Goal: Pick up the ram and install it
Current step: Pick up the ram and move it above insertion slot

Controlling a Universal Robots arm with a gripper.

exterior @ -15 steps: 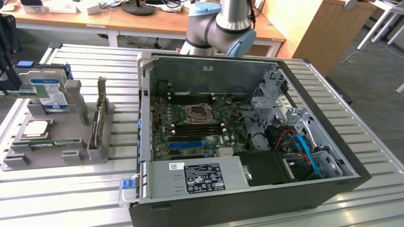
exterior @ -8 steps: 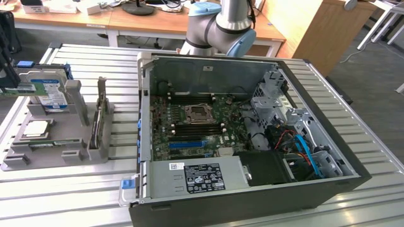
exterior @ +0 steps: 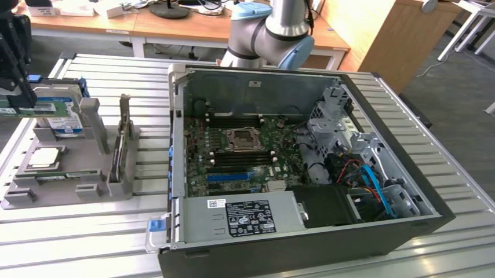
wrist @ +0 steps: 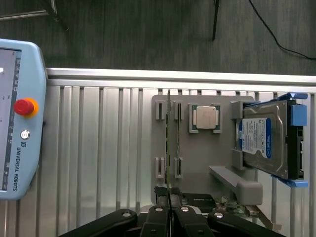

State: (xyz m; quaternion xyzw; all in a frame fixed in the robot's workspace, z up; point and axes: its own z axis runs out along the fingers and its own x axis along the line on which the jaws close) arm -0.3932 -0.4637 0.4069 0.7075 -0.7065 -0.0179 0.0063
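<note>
Slatted metal counter [exterior: 69, 231], grey parts tray [exterior: 46, 200] beside an open PC case [exterior: 309, 243]. Jaws pinched narrow on the ram [exterior: 23, 110], up over the tray at the exterior view's left. Looks light, stiff, thin, likely fragile at chips and contacts; best gripped on the flat faces. Hard drive [exterior: 60, 116], CPU [exterior: 46, 156] and upright expansion card [exterior: 120, 147] close by; case wall between ram and motherboard [exterior: 240, 156].

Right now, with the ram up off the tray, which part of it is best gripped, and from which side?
Its two flat faces near the upper long edge, coming from above. The ram hangs on edge as a thin stick, so narrow jaws can span it and the lower edge stays free for seating. The gripper is shut on it that way.
</note>
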